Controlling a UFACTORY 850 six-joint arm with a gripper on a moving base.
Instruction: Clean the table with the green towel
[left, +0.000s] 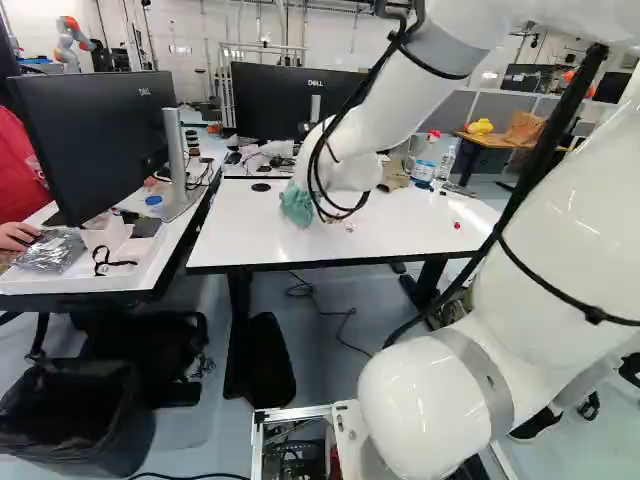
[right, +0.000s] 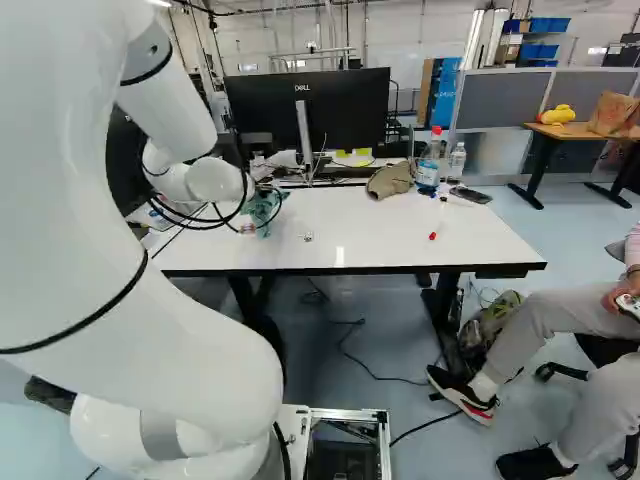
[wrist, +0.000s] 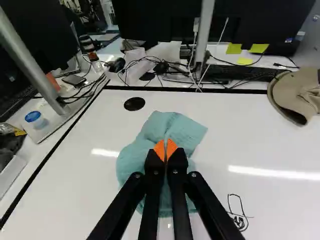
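1. Wrist cam gives you the black scribble (wrist: 239, 220) near the green towel (wrist: 162, 127) up close; the red-capped bottle (right: 428, 172) and little red thing (right: 432, 236) only show in the base views.
2. Towel's on the worktop (wrist: 270, 137), nearer the edge by the blue-lidded tub (wrist: 35, 119). Bare white surface between it and the tan cap (wrist: 295, 95).
3. Towel's crumpled, one flap spread ahead of the hand (wrist: 165, 150), which is pinched shut on it.

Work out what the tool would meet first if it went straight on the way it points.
The green towel bunched at the tool, then probably the white tabletop beneath it; how much cloth or gap lies between is hard to judge.
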